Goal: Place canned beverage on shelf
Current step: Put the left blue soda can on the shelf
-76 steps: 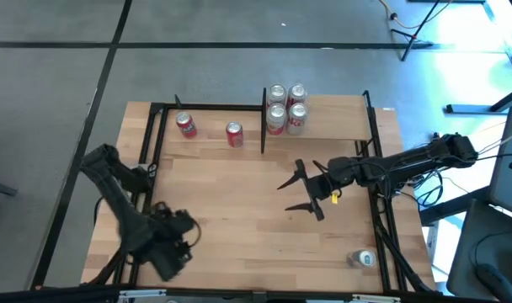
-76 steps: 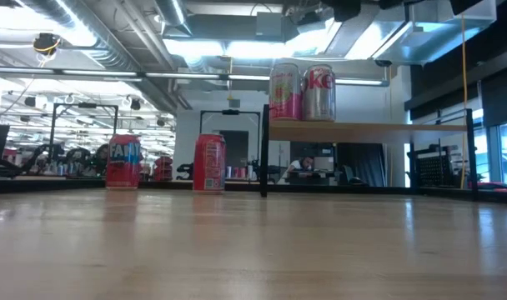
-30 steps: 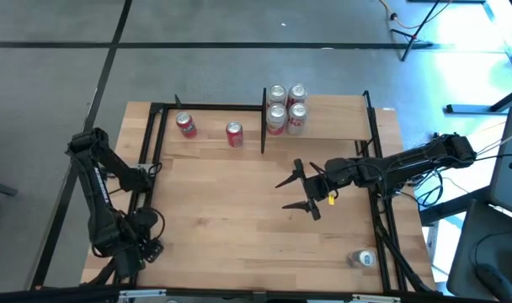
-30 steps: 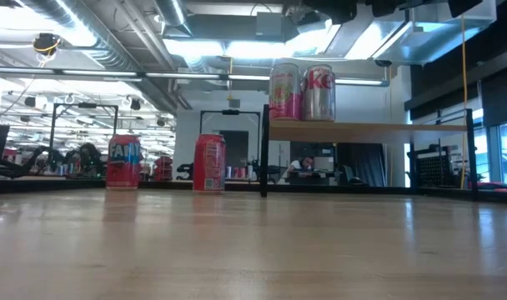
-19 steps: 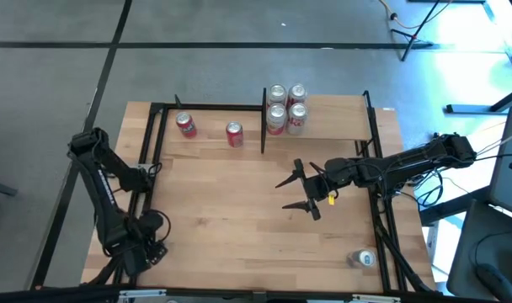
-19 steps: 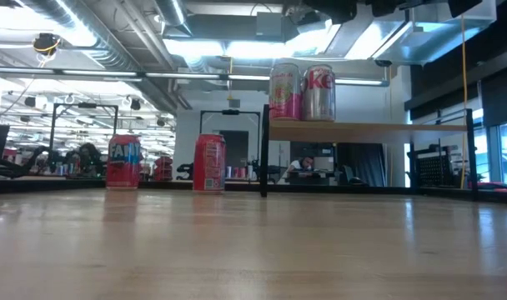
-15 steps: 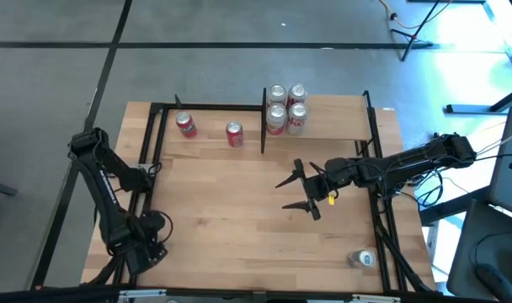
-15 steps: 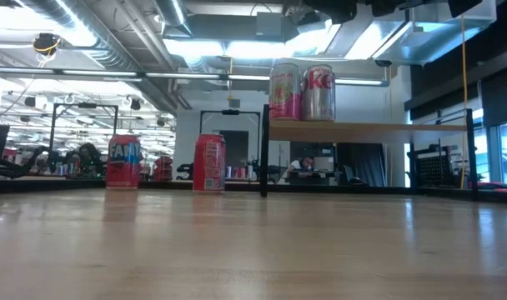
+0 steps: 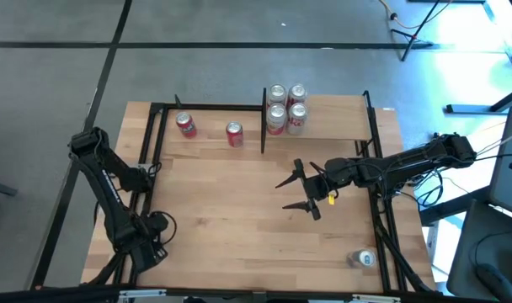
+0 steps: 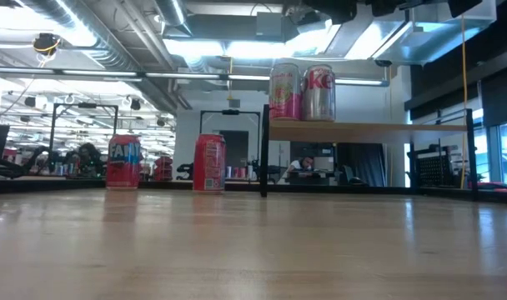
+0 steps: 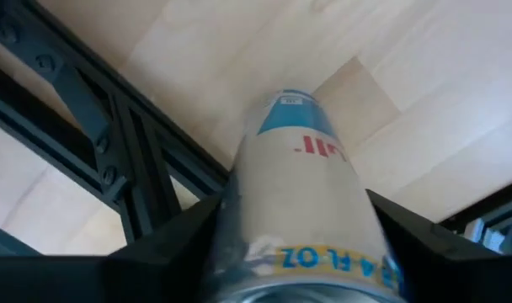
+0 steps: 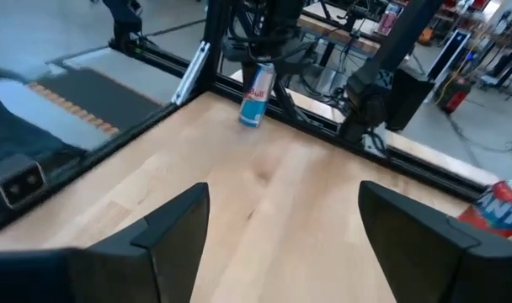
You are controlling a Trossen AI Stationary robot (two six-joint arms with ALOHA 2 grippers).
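My left gripper [image 9: 146,244] is down at the near left corner of the table [image 9: 231,219], and the slim white and blue can [image 11: 294,194] stands upright inside it, close to the black frame [image 11: 113,160]. Whether the grip is already clenched on the can, I cannot tell. My right gripper [image 9: 300,192] hangs released and empty over the middle of the table. I think the step in hand is the grasp. To do it well, I should keep the can centred and vertical, press at about half its height, and squeeze gently, because a thin can dents easily. Only then I lift straight up, so it does not knock the frame. The shelf [image 9: 340,122] is well apart, at the far right, and already carries four cans [image 9: 286,107], so I must aim for its bare part. The high view hides my can under the arm, but the right wrist view shows it upright on the wood. The low view shows the shelf raised, but not my can.
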